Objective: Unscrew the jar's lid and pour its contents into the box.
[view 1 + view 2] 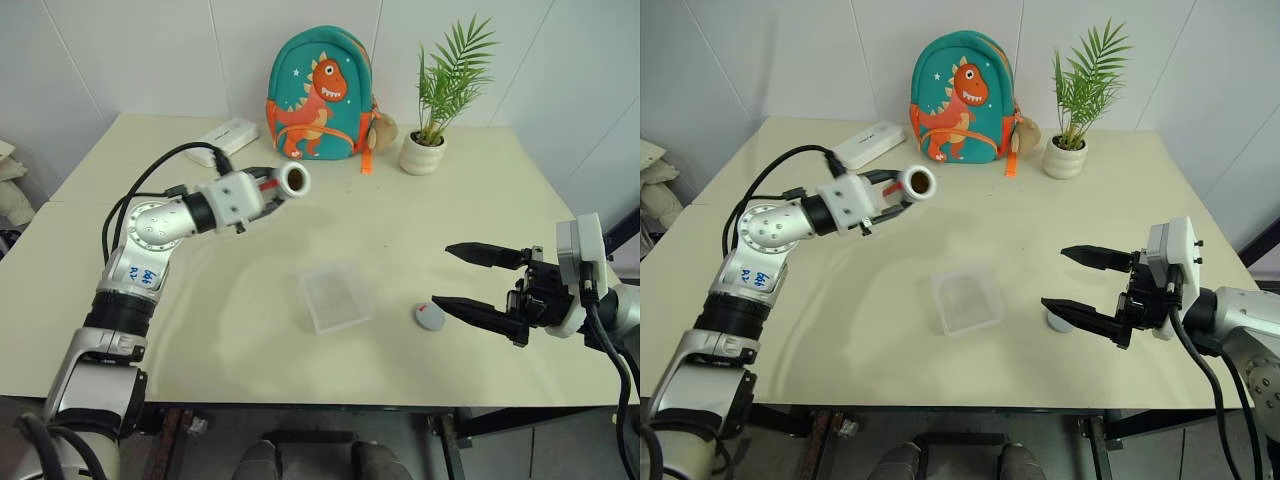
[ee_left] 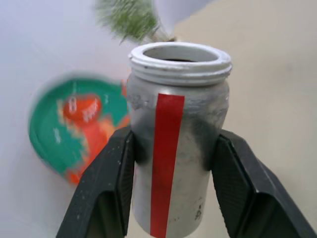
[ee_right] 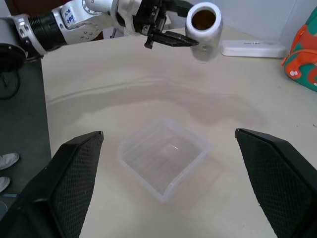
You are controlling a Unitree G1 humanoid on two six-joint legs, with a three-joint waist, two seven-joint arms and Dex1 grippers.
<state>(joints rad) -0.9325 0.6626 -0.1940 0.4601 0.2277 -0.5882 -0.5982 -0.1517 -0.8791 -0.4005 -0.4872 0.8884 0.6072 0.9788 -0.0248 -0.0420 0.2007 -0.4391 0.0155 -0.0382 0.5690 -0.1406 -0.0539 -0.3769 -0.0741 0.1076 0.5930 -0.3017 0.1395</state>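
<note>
My left gripper is shut on the jar, a silvery cylinder with a red stripe. It holds the jar almost level above the table, behind and to the left of the box. The jar's open mouth faces right and looks dark brown inside; I cannot make out the contents as single pieces. The box, a clear shallow tray, sits mid-table. The lid, a grey disc, lies on the table right of the box. My right gripper hovers open high above the table, its fingers wide apart and holding nothing.
A teal dinosaur backpack stands at the back of the table. A potted plant in a white pot is to its right and a white rectangular case to its left. The table's front edge runs close below the box.
</note>
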